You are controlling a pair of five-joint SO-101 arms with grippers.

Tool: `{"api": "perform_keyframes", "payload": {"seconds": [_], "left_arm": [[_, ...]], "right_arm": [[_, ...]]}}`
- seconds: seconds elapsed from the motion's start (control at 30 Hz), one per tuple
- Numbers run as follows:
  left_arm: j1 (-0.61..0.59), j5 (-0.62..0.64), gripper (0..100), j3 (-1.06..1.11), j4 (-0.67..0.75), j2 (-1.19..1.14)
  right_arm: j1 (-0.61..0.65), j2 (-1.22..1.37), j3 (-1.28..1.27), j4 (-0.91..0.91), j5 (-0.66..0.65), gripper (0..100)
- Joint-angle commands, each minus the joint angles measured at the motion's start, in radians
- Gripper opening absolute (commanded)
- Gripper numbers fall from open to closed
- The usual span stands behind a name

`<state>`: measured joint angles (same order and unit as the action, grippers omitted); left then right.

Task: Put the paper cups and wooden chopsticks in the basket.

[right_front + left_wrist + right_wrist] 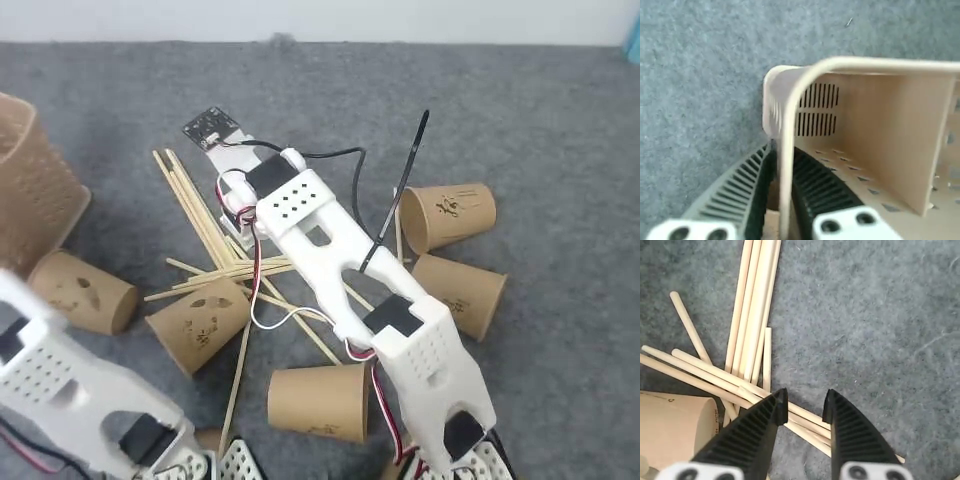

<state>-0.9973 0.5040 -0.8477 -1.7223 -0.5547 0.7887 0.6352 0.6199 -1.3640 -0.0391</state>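
Grips the rim of the basket [880,115] with the clenched left pincer [782,152]. Holds the right pincer [805,402] released just above the wooden chopsticks [752,315], scattered on the desk [520,110] among toppled paper cups [200,325].

The right arm [330,250] and the left arm [60,385] are showing white shells dotted with small holes, with black servo blocks [392,315] sitting at the joints. Red, white and black wires [258,285] are looping along the right arm. The left tool [782,150] and the right tool [805,402] are showing black ribbed fingers on white, screw-holed bases.
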Motion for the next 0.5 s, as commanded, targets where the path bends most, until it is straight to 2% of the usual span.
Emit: {"api": "perform_keyframes", "payload": {"seconds": [0.0,0.13,0.3,0.37,0.47], "left_arm": [[0.035,0.000,1,-0.159,-0.025,0.123],[0.058,0.080,1,-0.312,-0.026,0.172],[0.098,0.341,1,-0.424,-0.028,0.195],[0.152,0.399,1,-0.432,-0.026,0.193],[0.279,0.405,1,-0.427,-0.008,0.187]], "right_arm": [[0.002,-0.024,0.041,0.021,-0.018,12.3],[0.002,-0.022,0.040,0.036,-0.018,12.3],[0.002,-0.022,0.040,0.038,-0.018,12.3],[0.001,-0.022,0.038,0.042,-0.018,12.3],[-0.008,-0.022,0.038,0.039,-0.012,12.3]]}}
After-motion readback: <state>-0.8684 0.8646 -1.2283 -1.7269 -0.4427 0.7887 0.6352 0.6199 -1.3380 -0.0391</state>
